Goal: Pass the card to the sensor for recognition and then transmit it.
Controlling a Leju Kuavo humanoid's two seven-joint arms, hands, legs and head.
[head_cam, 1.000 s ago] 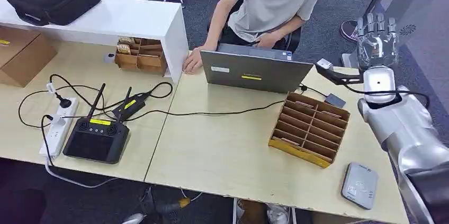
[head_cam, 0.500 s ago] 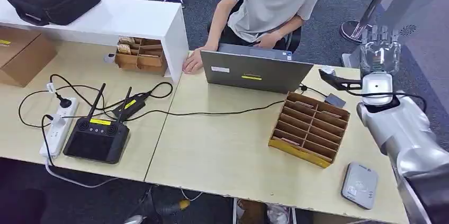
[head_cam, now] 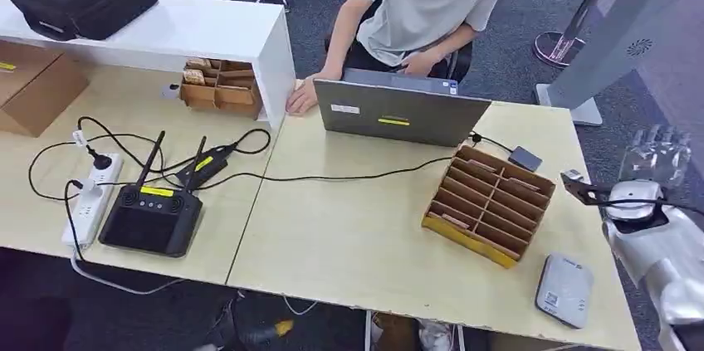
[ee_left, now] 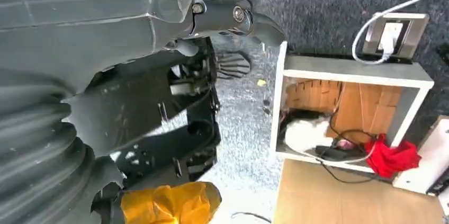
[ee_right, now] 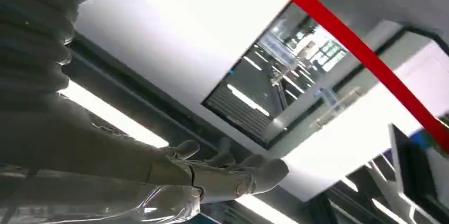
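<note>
A brown cardboard sorter [head_cam: 490,202] with several slots stands on the right part of the table, and flat cards [head_cam: 452,221] lie in some slots. The grey card sensor [head_cam: 564,289] lies flat by the near right corner. My right hand [head_cam: 656,156] hovers past the table's right edge, beside the sorter, fingers spread upward and holding nothing. In the right wrist view, the right hand [ee_right: 222,173] shows outstretched fingers against a ceiling. My left hand [ee_left: 159,7] hangs over the floor with the thumb straight and nothing in it.
A person sits at the far side behind a grey laptop [head_cam: 398,114], one hand resting by it. A black cable [head_cam: 332,177] crosses the table. A black controller [head_cam: 154,218] and a white power strip [head_cam: 91,202] lie at the left. A small grey device [head_cam: 525,158] sits behind the sorter.
My right hand has come down and back from above the far right table corner to beside the table's right edge. The sorter has shifted slightly; everything else on the table stays put.
</note>
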